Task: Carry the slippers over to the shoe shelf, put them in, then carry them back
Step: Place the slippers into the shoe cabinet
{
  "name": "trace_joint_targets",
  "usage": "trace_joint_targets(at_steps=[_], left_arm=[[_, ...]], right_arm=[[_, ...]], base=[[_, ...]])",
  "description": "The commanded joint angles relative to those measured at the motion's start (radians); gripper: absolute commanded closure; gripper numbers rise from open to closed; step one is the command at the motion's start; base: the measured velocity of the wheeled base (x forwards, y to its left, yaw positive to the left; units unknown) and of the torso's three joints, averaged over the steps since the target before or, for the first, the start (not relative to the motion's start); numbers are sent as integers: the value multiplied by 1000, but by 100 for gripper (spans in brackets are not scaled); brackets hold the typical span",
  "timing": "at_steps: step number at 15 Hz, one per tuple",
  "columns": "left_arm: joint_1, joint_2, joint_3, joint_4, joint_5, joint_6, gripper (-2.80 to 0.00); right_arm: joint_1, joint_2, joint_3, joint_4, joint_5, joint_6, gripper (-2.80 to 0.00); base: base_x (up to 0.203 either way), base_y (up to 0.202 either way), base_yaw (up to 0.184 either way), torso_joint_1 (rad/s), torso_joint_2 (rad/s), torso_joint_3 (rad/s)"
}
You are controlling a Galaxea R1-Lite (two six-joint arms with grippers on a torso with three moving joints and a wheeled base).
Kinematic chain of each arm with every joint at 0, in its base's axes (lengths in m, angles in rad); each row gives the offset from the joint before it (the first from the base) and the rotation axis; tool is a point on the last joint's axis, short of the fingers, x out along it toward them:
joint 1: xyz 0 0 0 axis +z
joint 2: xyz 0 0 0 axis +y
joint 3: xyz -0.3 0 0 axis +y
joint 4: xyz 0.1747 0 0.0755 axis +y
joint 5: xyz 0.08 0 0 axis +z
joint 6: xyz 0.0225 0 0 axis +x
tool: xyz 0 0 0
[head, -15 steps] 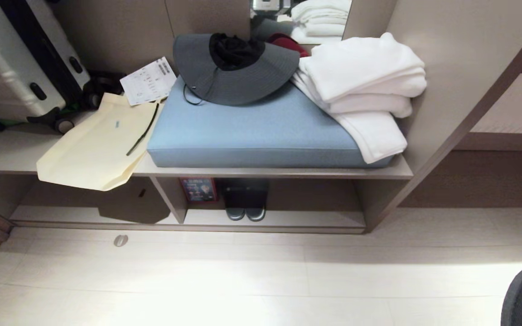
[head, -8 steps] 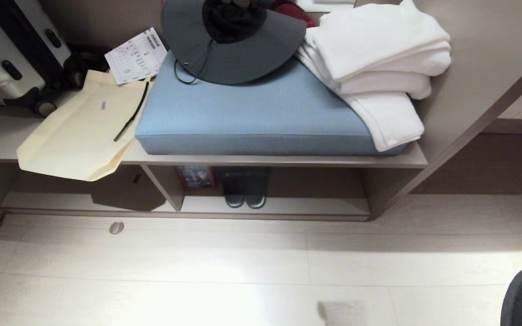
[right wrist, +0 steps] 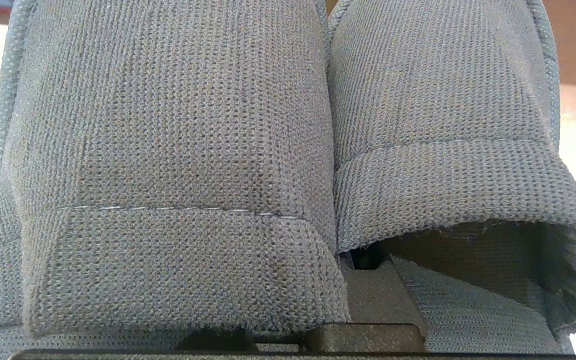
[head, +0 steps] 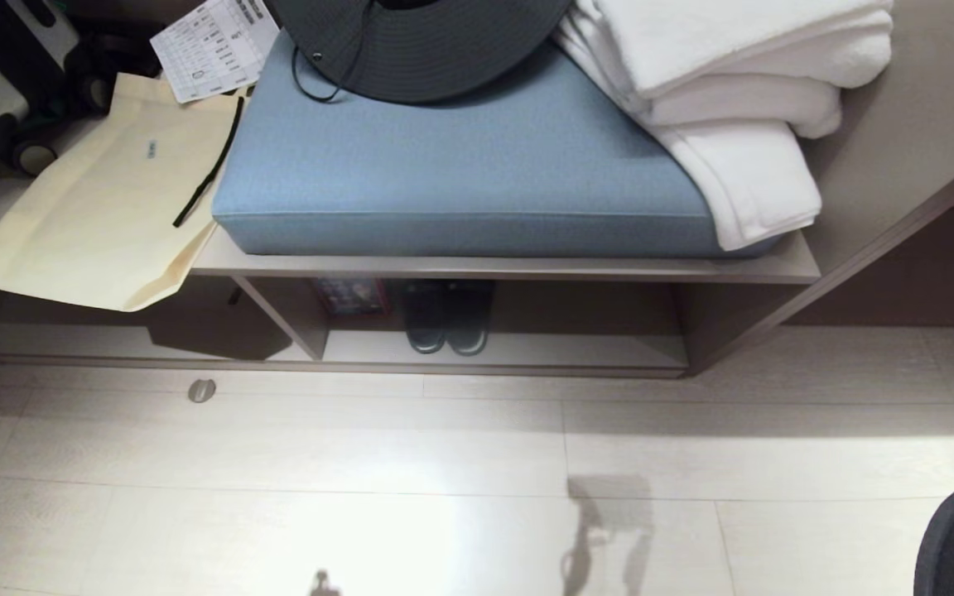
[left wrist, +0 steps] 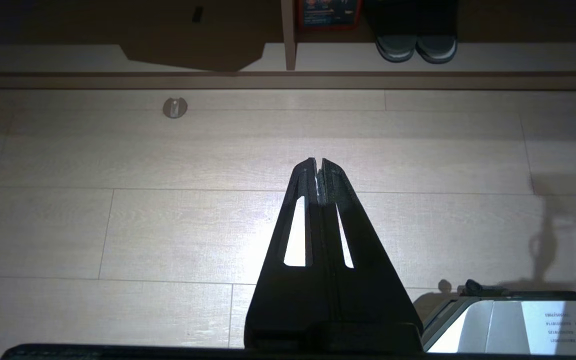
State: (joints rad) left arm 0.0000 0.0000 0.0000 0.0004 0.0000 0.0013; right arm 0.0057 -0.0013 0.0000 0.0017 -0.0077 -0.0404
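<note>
Both tools [left wrist: 319, 162] clamped tight

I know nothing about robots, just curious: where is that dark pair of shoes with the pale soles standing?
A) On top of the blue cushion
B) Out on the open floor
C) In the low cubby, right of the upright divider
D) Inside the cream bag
C: the pale-soled pair stands side by side on the base board of the shoe shelf, in the compartment right of the upright divider, under the board that carries the cushion.

blue cushion [head: 460, 157], white towels [head: 734, 91], cream bag [head: 96, 207]
</note>
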Motion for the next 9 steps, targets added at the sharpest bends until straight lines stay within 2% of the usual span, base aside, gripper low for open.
trace_joint_targets(at_steps=[1, 9], left_arm=[[0, 0, 0, 0, 0, 0, 0], [0, 1, 0, -2, -2, -3, 0]], right_arm=[[0, 1, 0, 0, 0, -1, 0], [0, 1, 0, 0, -2, 1, 0]], base=[[0, 0, 0, 3, 2, -193], [0, 0, 0, 4, 4, -199]])
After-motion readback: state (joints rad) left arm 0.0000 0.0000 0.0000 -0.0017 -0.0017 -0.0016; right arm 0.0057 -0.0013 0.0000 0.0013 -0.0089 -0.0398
